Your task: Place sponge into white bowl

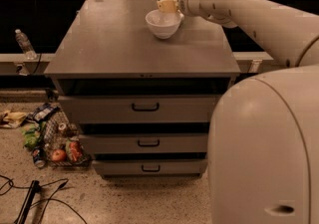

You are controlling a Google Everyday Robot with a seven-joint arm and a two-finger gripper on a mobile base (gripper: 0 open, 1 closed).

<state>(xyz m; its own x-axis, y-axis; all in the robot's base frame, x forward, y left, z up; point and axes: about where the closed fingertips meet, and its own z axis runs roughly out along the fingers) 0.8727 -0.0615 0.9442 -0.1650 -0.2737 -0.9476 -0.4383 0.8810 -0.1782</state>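
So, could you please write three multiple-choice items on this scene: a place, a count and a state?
1. The sponge is: A on the floor; B at the gripper, just above the bowl's far rim; C in a drawer.
2. Count of drawer handles on the cabinet: A one; B three; C five.
3. The water bottle: A stands upright; B lies flat; C is upside down.
B, it sits at the gripper over the bowl; B, one per drawer front; A, its cap points up.
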